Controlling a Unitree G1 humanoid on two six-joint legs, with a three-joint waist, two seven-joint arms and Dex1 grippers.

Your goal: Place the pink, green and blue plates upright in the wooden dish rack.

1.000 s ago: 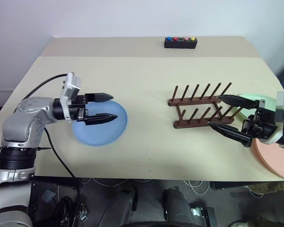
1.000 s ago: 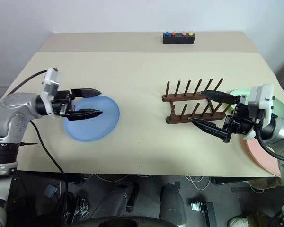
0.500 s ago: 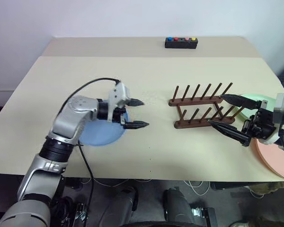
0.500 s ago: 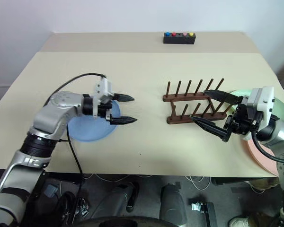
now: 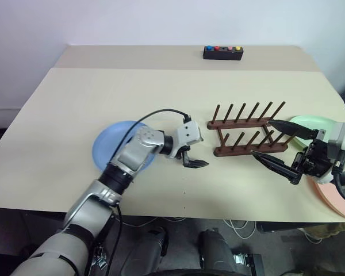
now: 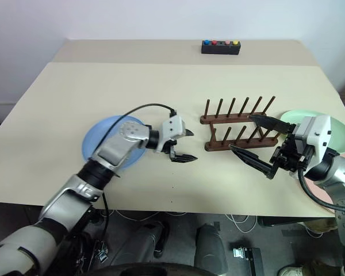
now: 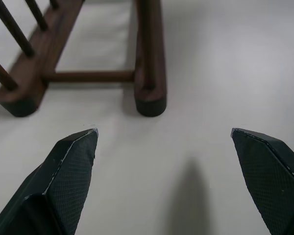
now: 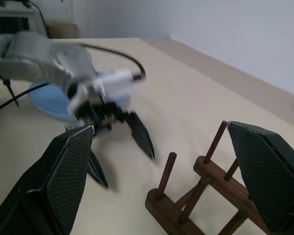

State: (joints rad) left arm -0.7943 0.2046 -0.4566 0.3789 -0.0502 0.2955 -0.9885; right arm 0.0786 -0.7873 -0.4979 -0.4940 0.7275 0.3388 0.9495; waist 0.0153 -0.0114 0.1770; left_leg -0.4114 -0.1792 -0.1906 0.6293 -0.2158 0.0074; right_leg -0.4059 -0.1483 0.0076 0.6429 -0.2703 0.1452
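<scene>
Hovering wide open, empty: left gripper just beside wooden dish rack, past blue plate; right gripper wide too, at rack's other end.

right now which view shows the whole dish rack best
The left eye view: the wooden dish rack shows whole, both peg rows, empty. The right eye view matches it. The left wrist view gives just its near end; the right wrist view gives one corner.
</scene>
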